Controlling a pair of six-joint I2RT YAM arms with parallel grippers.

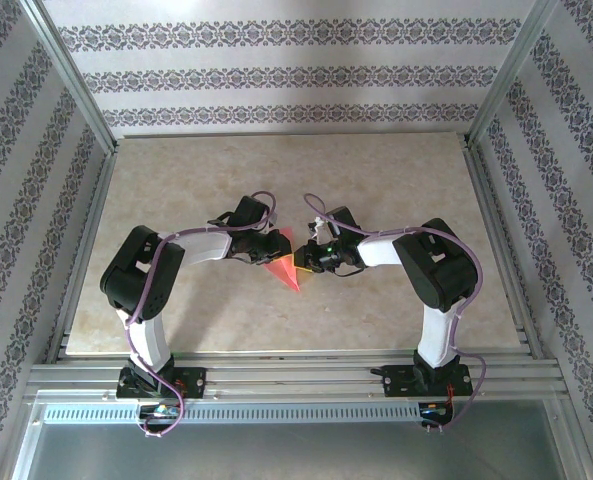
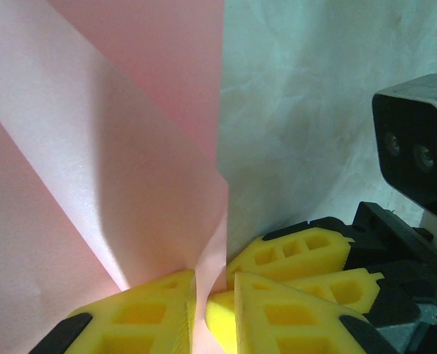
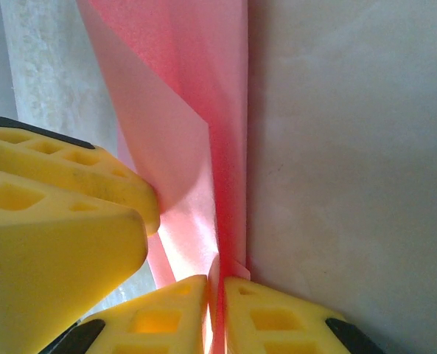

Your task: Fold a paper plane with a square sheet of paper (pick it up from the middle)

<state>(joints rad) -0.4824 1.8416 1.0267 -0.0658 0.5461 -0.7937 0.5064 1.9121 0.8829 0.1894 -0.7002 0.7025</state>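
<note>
Top view: left arm [image 1: 191, 245] and right arm [image 1: 396, 250] reach inward and meet over the middle of the counter [image 1: 396, 180]. Between their tips is the pink-red sheet of paper [image 1: 284, 268], already partly folded, showing as a pointed wedge with its tip aimed toward the near edge. Left wrist view: left fingers [image 2: 137, 317] are still closing, with the paper's edge in the narrow gap between them. The sheet [image 2: 115, 147] rises from that gap in two panels that meet at a crease, and pale counter shows to its right. The right arm's yellow fingers [image 2: 299, 254] sit just beside the gap, with its wrist camera [image 2: 417, 144] above them. Right wrist view: right fingers [image 3: 277, 321] are closed on a folded edge of the sheet [image 3: 181, 110], which stands upright out of the gap as layered flaps. The left arm's fingers [image 3: 56, 214] press against the paper from the left. Whether the paper's tip touches the counter I cannot tell.
</note>
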